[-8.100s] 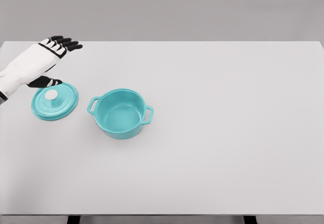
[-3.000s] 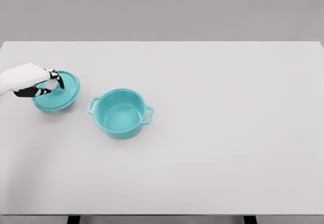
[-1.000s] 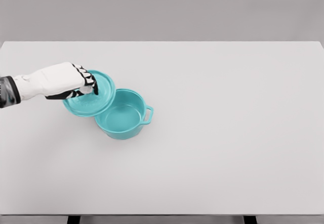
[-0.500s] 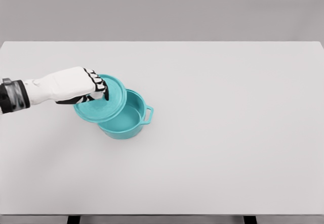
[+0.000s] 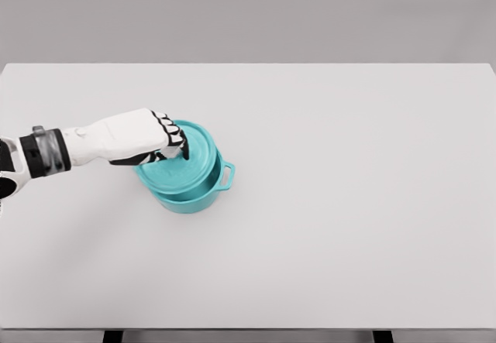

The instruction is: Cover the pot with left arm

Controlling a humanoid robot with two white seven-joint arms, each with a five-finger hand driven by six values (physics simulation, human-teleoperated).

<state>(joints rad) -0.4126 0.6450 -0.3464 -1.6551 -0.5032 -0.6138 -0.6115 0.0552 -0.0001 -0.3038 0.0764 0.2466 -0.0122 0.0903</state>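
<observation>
The left hand (image 5: 155, 140) is gripping the lid (image 5: 190, 161) by its knob, holding it over the pot (image 5: 203, 196) at about 9 o'clock on the table (image 5: 349, 165). It appears tilted and offset toward 10 o'clock; leveling and centering before lowering should seat it.

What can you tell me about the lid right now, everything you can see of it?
The lid is round and teal, the same colour as the pot under it, with a smooth, glossy look like enamel. The left hand is closed over its middle, hiding the knob. It sits over the pot's opening, tilted and shifted a little to the left, so a strip of the pot's right rim and the right handle show. Whether it already rests on the rim cannot be told. The pot stands left of centre on the white table.
</observation>
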